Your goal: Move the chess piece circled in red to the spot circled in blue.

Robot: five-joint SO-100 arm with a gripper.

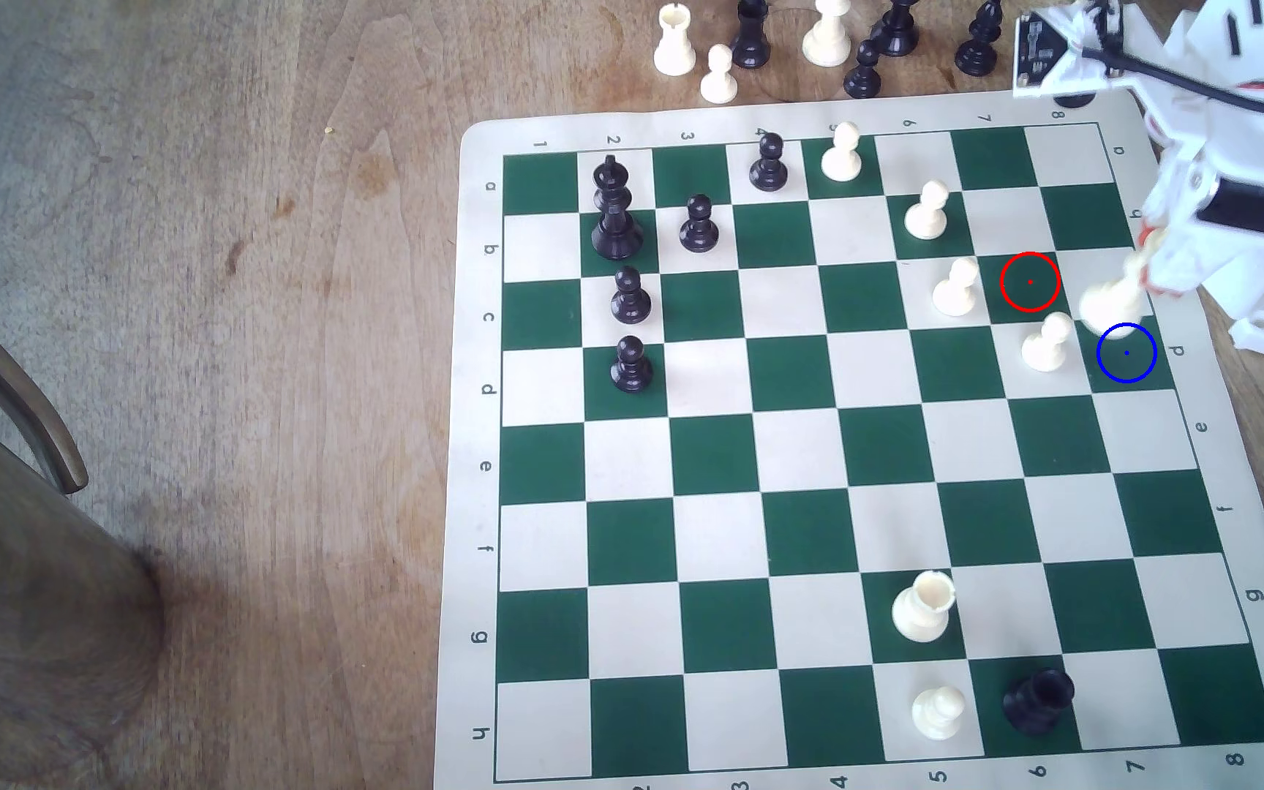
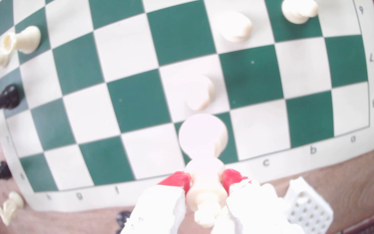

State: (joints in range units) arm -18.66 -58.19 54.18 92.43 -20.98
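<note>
Hanging at the exterior view's right edge, the white arm's gripper [image 1: 1138, 277] clasps the tall cream chess piece [image 1: 1111, 304], which is upright, its round base between the empty red-ringed green square [image 1: 1029, 282] and the blue-ringed green square [image 1: 1126, 352], just beside a cream pawn [image 1: 1045, 343]. The chessboard mat [image 1: 462, 456] lies on a wooden surface [image 1: 196, 266].

On the wrist view, red-padded fingertips [image 2: 179, 180] press either side of the piece's slim body [image 2: 204, 180], base toward the board.

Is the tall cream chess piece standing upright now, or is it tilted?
Upright. The cream piece hangs upright in the gripper, its red pads clamping its body, base toward the blue circle.
</note>
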